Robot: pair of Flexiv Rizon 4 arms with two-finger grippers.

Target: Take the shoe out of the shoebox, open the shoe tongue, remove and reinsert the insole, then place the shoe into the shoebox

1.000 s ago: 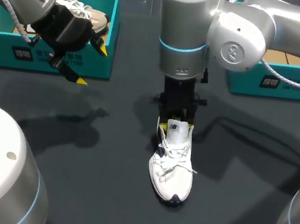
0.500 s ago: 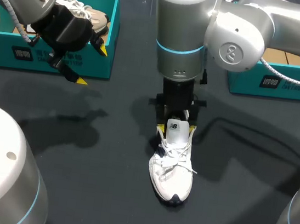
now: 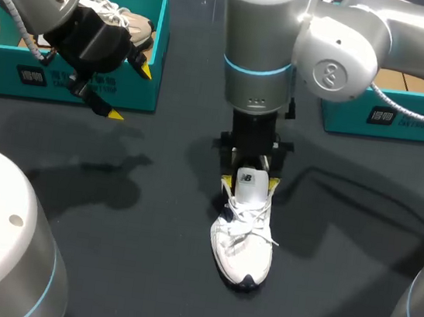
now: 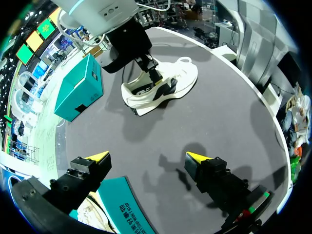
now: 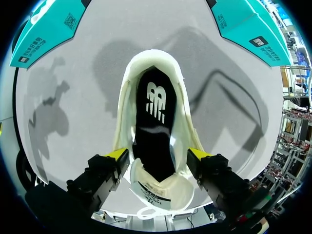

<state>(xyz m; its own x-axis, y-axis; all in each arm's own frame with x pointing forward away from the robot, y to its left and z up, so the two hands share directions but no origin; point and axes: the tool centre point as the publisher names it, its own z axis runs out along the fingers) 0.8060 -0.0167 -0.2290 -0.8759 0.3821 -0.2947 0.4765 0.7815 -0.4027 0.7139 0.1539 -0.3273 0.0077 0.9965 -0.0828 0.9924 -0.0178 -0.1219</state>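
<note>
- Mid-counter, on the dark matte counter [image 3: 134,273]: a white shoe [image 3: 243,245] sits flat on its sole. Its rounded toe faces the robot's side, and the loose laces loop across the upper.
- Tongue [image 3: 246,186]: a stiff padded flap with a white label with dark lettering, standing up at the shoe's opening.
- Right wrist view: the opening is a long oval with a padded cream rim. A black insole [image 5: 155,126] lies smooth inside.
- Right tool [image 3: 249,182] hangs straight down over the heel end with its fingers spread. One yellow tip sits just beside each side of the shoe, and the tongue is between them.
- Left tool [image 3: 130,93] hovers just in front of the left shoebox [image 3: 20,71], fingers wide apart with nothing between them.
- Left shoebox: teal cardboard, straight walls, open top, with a second pale shoe [image 3: 128,24] inside.
- Right shoebox [image 3: 405,117]: the same teal card, at the far right.
- White shoe sits well apart from both boxes and from the counter's curved edge.
</note>
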